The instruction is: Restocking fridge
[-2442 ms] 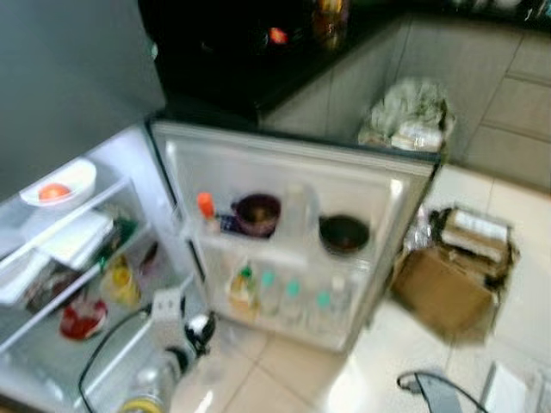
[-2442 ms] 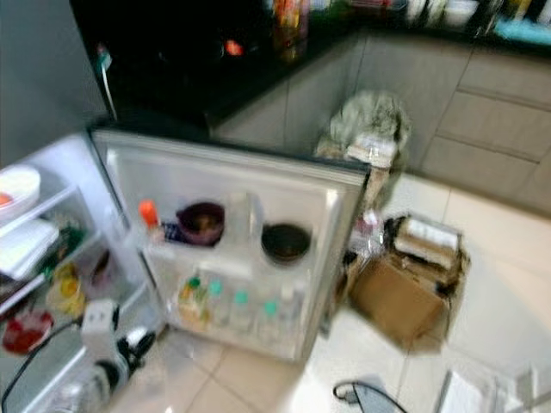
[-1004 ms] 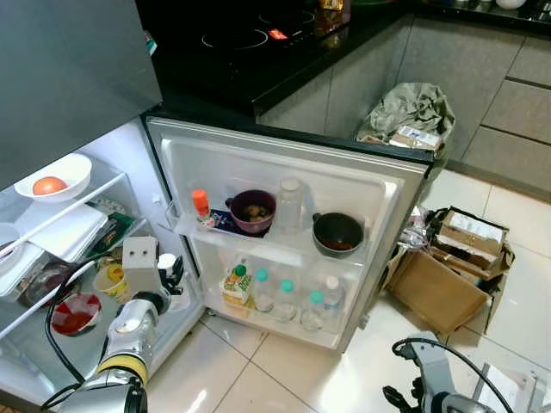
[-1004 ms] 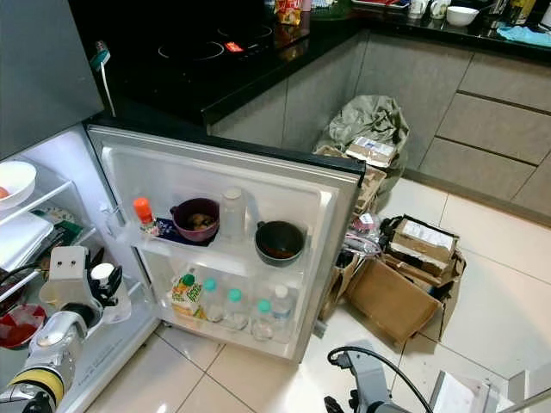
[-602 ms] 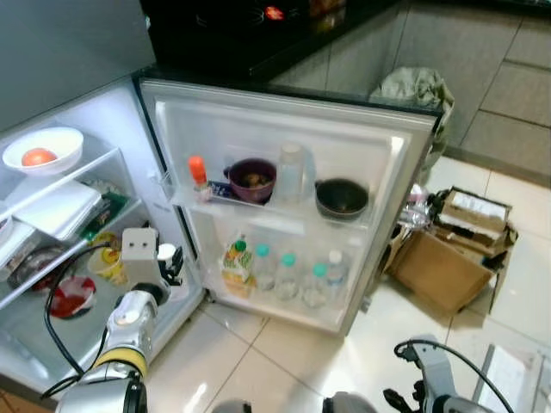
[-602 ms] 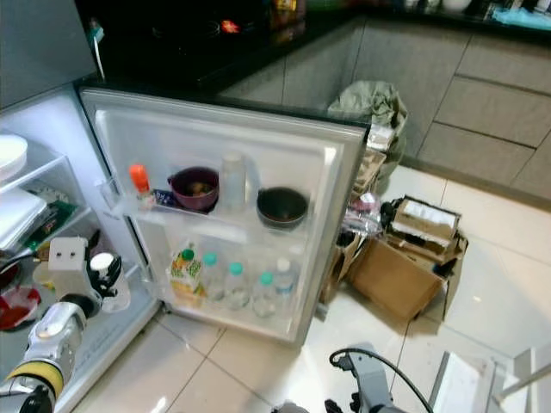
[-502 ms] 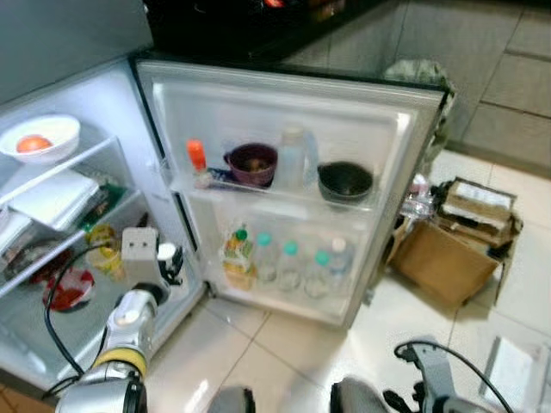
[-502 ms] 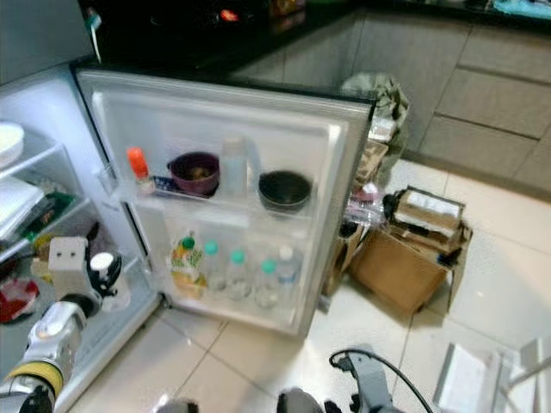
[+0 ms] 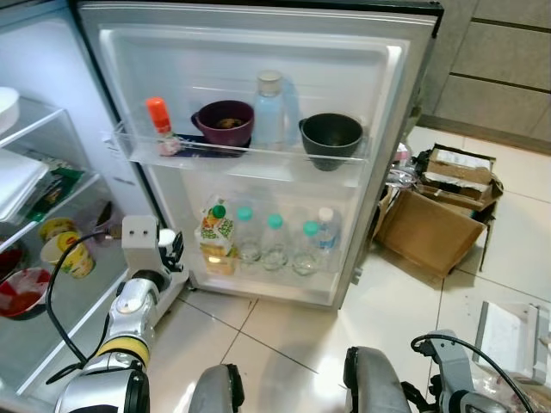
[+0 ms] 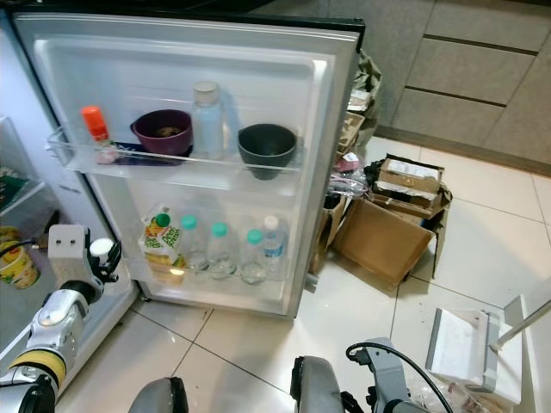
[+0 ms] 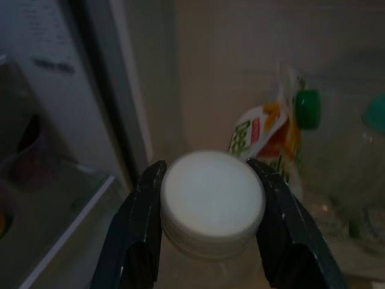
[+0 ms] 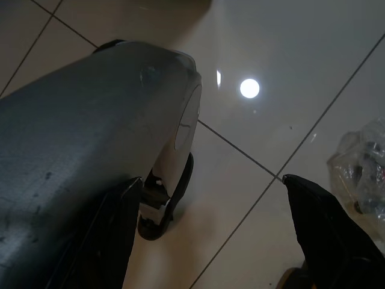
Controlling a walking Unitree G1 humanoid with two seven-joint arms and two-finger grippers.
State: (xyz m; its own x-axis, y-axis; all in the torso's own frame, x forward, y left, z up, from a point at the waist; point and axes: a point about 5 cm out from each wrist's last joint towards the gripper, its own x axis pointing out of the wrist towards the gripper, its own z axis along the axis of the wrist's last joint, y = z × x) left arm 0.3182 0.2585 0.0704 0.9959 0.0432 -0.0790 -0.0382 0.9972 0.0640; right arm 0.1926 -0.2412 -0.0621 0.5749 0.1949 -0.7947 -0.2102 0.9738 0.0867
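My left gripper [image 9: 165,251] is shut on a clear bottle with a white cap [image 11: 212,198], low down by the hinge side of the open fridge door [image 9: 258,34]. Its two black fingers [image 11: 135,241] press on either side of the cap. The door's lower shelf holds a juice carton [image 9: 215,245] and several water bottles [image 9: 274,245], just beyond the held bottle. The upper door shelf carries an orange-capped bottle [image 9: 159,125], a purple bowl [image 9: 224,120], a clear bottle [image 9: 269,107] and a dark bowl [image 9: 330,138]. My right gripper [image 12: 210,253] hangs open over the floor tiles beside my leg.
Fridge shelves at the left hold a red bowl [image 9: 21,292] and a yellow cup [image 9: 65,254]. Open cardboard boxes [image 9: 430,228] lie on the floor right of the door. A white tray [image 10: 469,344] is at the lower right. My feet [image 9: 370,383] stand on tiled floor.
The camera has come closer and tilted down, so the door now spans the view and the countertop is gone. The left gripper still holds the bottle near the door's lower corner.
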